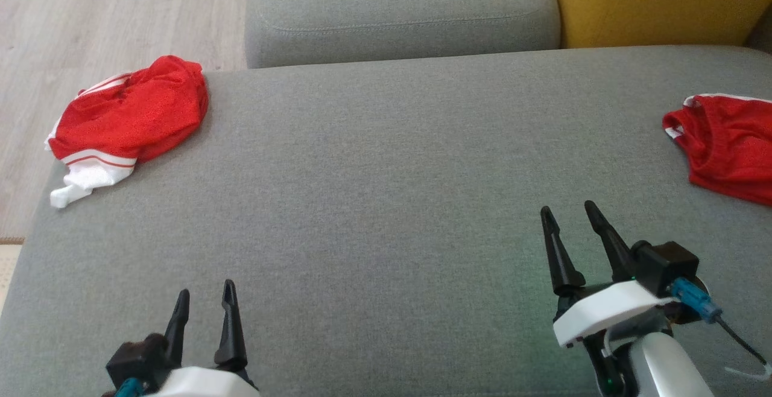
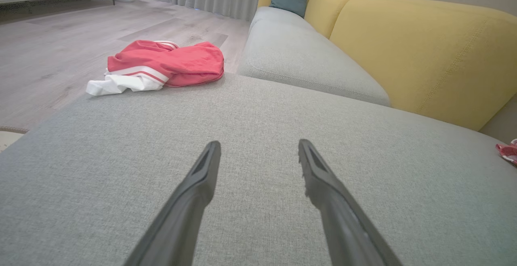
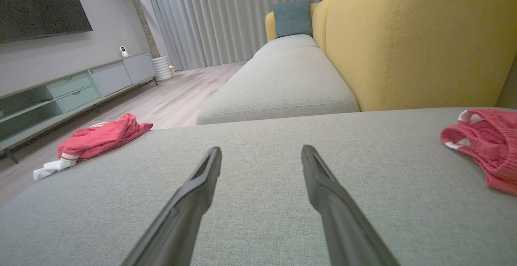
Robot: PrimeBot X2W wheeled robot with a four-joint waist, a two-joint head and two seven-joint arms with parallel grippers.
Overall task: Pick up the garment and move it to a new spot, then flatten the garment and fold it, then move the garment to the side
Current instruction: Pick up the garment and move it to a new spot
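We judge the first step, the pick-up, is not yet begun. Our left hand [image 1: 206,288] and right hand [image 1: 567,207] both hover empty over the grey sofa seat [image 1: 386,161], fingers spread apart. A red garment [image 1: 129,116] with white trim lies bunched at the seat's far left corner, well apart from both hands. A second red garment [image 1: 727,146] lies crumpled at the right edge, nearer the right hand. We cannot tell which one is meant. Next, one hand must reach across, come down on a raised fold and close on enough cloth to lift it.
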